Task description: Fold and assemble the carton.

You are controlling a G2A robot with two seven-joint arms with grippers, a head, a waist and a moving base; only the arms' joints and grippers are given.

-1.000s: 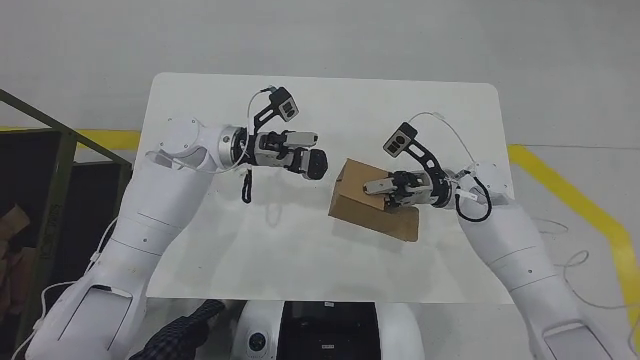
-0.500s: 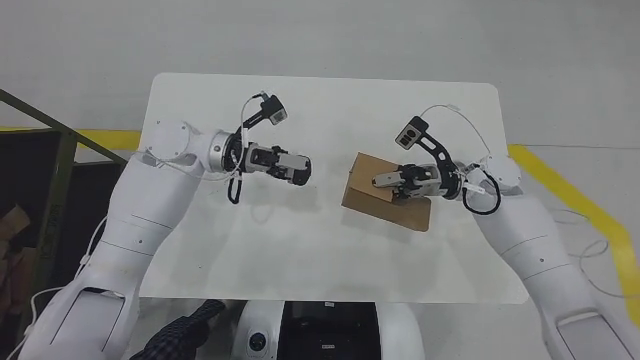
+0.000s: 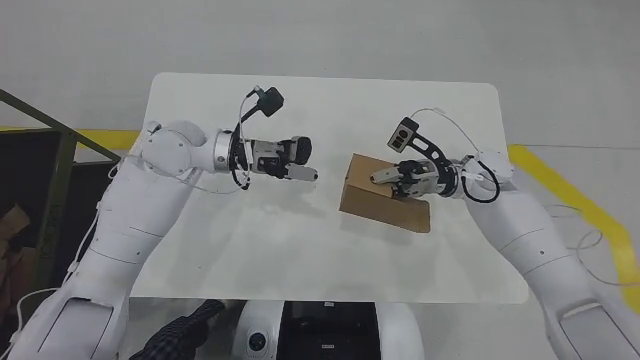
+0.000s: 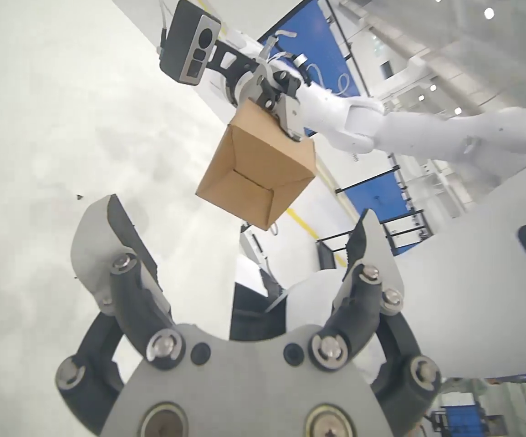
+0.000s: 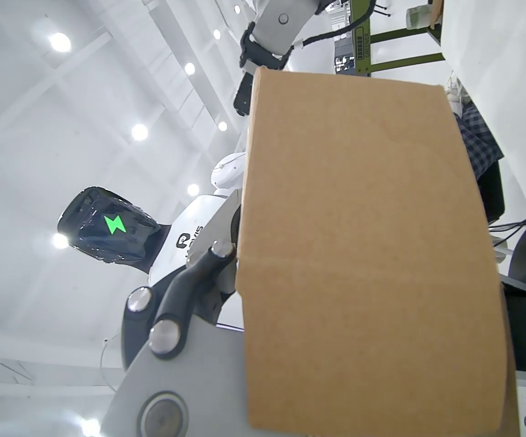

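Your carton is in the right gripper, over the right half of the table and, judging from the left wrist view, lifted clear of it. That gripper is clamped on one wall at the open mouth, and the closed-off end faces the left gripper. The left gripper hangs near the carton, not touching it, with its jaws spread wide and nothing between them.

Treat the carton as light and only half stiff. It is thin brown board squared into a sleeve, with bottom flaps at the closed-off end (they look partly folded in, though I can't tell how firmly). It will likely rack out of square under a sideways push and crease if you pinch mid-panel. Take hold along a corner fold or a wall's edge, where the board is strongest, and press the flaps at their score lines. The surface is matte, so slipping seems a small worry. Crushing is the bigger one.
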